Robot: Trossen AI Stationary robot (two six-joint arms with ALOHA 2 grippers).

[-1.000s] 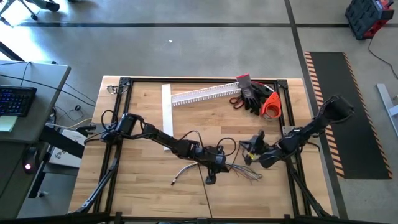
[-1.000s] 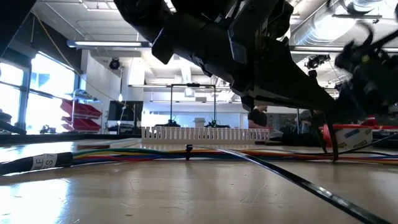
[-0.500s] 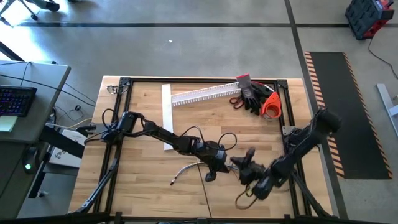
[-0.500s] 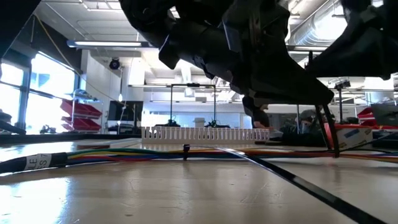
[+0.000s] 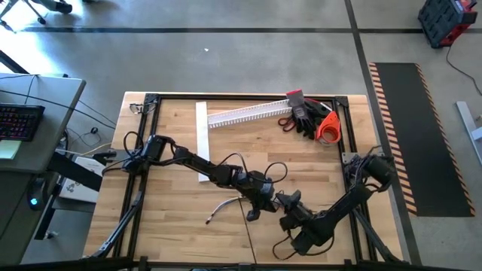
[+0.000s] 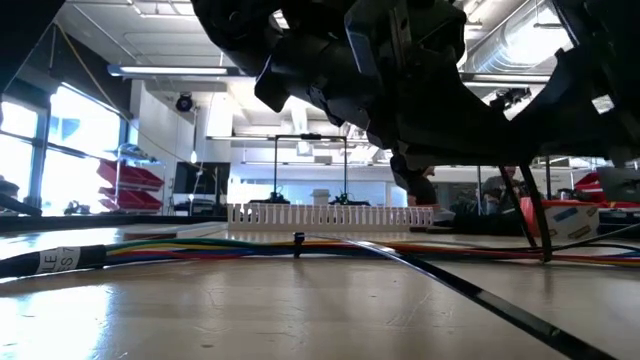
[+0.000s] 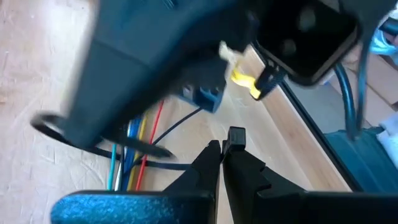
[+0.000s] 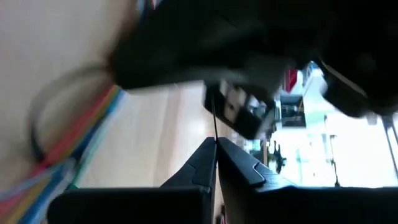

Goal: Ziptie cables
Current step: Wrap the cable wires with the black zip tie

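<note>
The cables [image 5: 226,203] lie across the table's middle as a bundle of coloured wires [image 6: 200,245]. A black ziptie [image 6: 298,241] circles the bundle, and its long tail [image 6: 480,296] runs toward the near edge [image 5: 251,237]. My left gripper [image 5: 263,199] is shut just above the bundle. My right gripper [image 5: 288,202] is shut right beside it, reaching in from the near right. In the left wrist view the right arm fills the space above the wires [image 7: 132,155]. My left gripper pinches a small black piece [image 7: 235,133] at its fingertips; a thin black strip [image 7: 168,163] runs from the fingers toward the wires. Whether it is the ziptie's head I cannot tell for sure. My right gripper pinches a thin black ziptie strip [image 8: 214,121] between its fingertips; the strip stands out straight beyond them.
A white slotted channel [image 5: 248,113] and a flat white strip [image 5: 201,132] lie at the far side. Black gloves [image 5: 305,117], red-handled scissors [image 5: 286,120] and an orange tape roll [image 5: 327,129] sit at the far right corner. A black frame [image 5: 143,135] borders the table.
My right arm has swung from the table's right side toward the near edge and then left, bringing its gripper up against the left gripper. The wire ends on the right are now hidden under the right arm. My left gripper has barely moved.
</note>
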